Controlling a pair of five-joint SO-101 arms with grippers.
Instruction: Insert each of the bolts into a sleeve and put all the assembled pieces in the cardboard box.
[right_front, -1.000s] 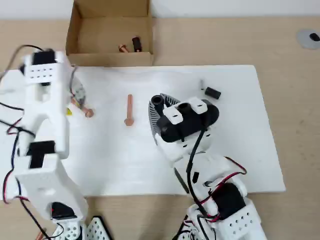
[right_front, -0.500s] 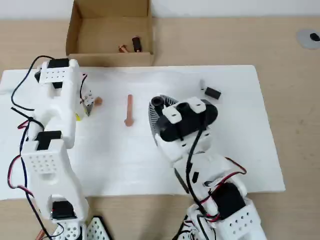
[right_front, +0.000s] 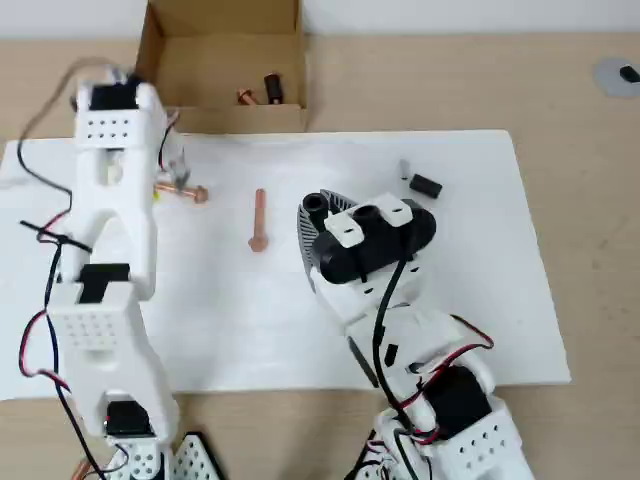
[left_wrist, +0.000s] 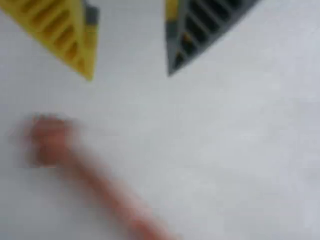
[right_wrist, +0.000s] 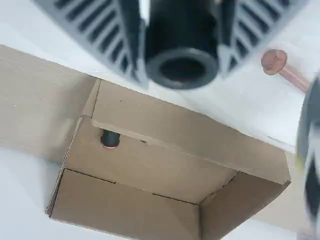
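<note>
Left arm (right_front: 112, 190) has swung up the mat (right_front: 480, 300), jaws spread above a loose copper bolt (right_front: 192, 192). Right arm (right_front: 365, 245) jaws pinch a black sleeve (right_wrist: 182, 50); the bolt seems light, rigid and slick, so grip mid-shank

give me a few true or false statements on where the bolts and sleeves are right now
1. The right gripper is shut on a black sleeve. True.
2. The cardboard box is empty. False: an assembled piece lies inside.
3. The left gripper holds a bolt. False: it is open above the bolt, which lies on the white mat.
4. A second bolt lies on the mat between the arms. True.
</note>
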